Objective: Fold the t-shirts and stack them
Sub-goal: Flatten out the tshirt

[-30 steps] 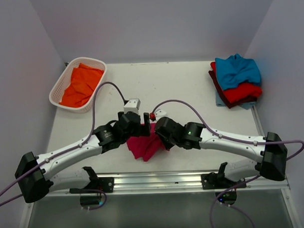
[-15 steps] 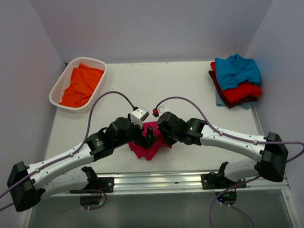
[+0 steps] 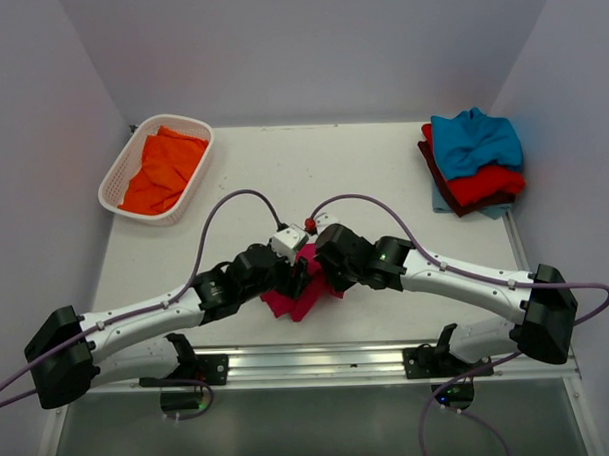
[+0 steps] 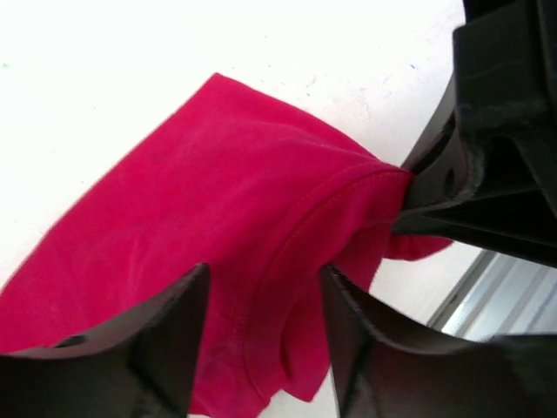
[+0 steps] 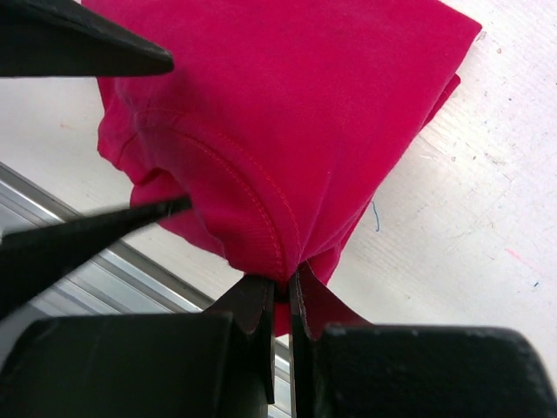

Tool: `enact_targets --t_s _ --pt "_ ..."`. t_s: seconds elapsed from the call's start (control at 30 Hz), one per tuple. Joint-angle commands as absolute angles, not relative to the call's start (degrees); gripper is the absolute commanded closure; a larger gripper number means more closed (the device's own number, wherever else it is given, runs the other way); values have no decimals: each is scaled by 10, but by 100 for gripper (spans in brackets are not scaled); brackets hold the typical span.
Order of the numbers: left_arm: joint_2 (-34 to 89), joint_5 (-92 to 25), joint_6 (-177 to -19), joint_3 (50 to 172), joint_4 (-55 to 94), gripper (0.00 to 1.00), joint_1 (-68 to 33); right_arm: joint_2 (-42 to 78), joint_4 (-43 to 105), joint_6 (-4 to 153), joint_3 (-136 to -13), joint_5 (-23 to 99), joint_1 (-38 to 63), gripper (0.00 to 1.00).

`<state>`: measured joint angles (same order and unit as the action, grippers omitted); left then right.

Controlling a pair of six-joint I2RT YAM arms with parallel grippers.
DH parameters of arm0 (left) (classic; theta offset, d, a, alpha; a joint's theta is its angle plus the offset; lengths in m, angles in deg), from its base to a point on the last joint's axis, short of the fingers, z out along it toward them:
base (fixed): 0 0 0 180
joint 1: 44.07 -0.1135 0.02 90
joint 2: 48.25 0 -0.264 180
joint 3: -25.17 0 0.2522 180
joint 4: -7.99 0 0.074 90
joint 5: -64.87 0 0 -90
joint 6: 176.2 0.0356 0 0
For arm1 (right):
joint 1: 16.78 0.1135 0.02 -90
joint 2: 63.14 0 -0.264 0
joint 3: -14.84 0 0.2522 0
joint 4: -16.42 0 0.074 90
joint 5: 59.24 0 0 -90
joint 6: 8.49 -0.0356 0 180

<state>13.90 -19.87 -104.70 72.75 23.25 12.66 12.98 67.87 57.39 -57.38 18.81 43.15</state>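
Note:
A crumpled crimson-pink t-shirt (image 3: pixel 299 293) lies at the table's front centre, mostly under both wrists. My right gripper (image 5: pixel 281 287) is shut on a pinched hemmed fold of this shirt (image 5: pixel 287 131) and lifts it slightly. My left gripper (image 4: pixel 261 335) is open, its jaws straddling the same shirt (image 4: pixel 191 218) just left of the right gripper's black fingers (image 4: pixel 452 187). An orange t-shirt (image 3: pixel 162 169) lies in the white basket (image 3: pixel 116 178) at the back left. A teal-blue t-shirt (image 3: pixel 474 140) tops a stack over a red one (image 3: pixel 488 187) and a maroon one (image 3: pixel 433 168) at the back right.
The metal rail (image 3: pixel 309 363) runs along the table's front edge just in front of the shirt. Grey walls close in the left, back and right sides. Purple cables (image 3: pixel 224 203) arch over both arms.
My left arm has swung right and forward, bringing its open jaws onto the shirt beside the right gripper. The right gripper has kept its hold and barely moved.

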Motion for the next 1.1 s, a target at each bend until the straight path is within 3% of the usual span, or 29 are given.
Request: enact_targets --t_s 0.0,0.03,0.17,0.2,0.3,0.57,0.67,0.73,0.77,0.8,0.9,1.07 --pt "150 -145 -1031 723 170 46 130 115 669 584 -584 203 428 100" --pt "154 -136 -1032 723 169 54 130 115 669 584 -583 205 428 100" --pt "156 -123 -1035 720 160 69 130 114 670 584 -582 206 428 100" --pt "156 -121 -1036 720 160 81 130 113 670 584 -581 208 428 100" --pt "151 -111 -1042 718 160 99 130 113 670 584 -580 207 428 100" --pt "93 -13 -1076 732 190 100 130 107 672 584 -575 206 428 100" --pt "68 -81 -1059 741 176 100 130 106 673 584 -573 203 427 100" --pt "95 -137 -1053 756 185 92 130 110 670 585 -573 205 427 100" --pt "111 -188 -1051 768 188 84 130 111 669 585 -573 207 427 100" --pt "137 -205 -1051 769 189 67 131 113 668 585 -574 209 426 100" --pt "156 -228 -1048 751 151 48 152 111 667 584 -572 208 426 100" --pt "162 -235 -1047 729 122 46 160 107 667 584 -570 209 423 100"
